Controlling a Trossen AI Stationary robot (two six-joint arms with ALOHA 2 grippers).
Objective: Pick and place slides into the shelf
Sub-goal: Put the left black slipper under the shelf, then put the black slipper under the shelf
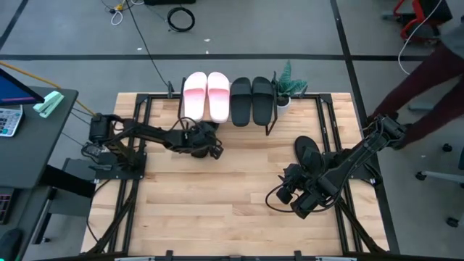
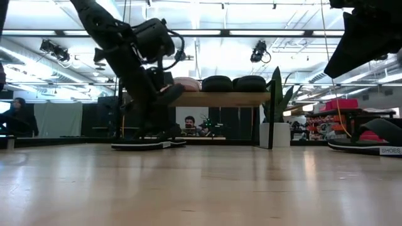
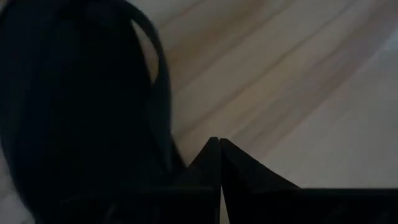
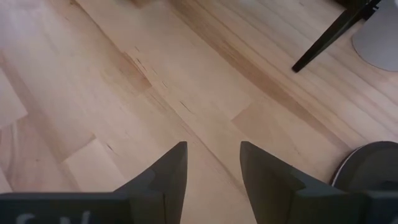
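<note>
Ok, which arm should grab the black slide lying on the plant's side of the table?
The right, probably. The right gripper is open above bare wood, close to that black slide. The left gripper is shut, far across the table beside another slide in front of the shelf.

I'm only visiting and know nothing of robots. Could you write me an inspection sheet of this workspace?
Surface: wooden tabletop, light planks.
Job's things: pink slides and black pair on the shelf; third black slide on the table by the right arm; fourth black slide beside the left pincer.
Clutter: potted plant.
Grippers: left pincer shut; right pincer open, empty.
Cables: black coil on the floor.
Surroundings: person's legs.
</note>
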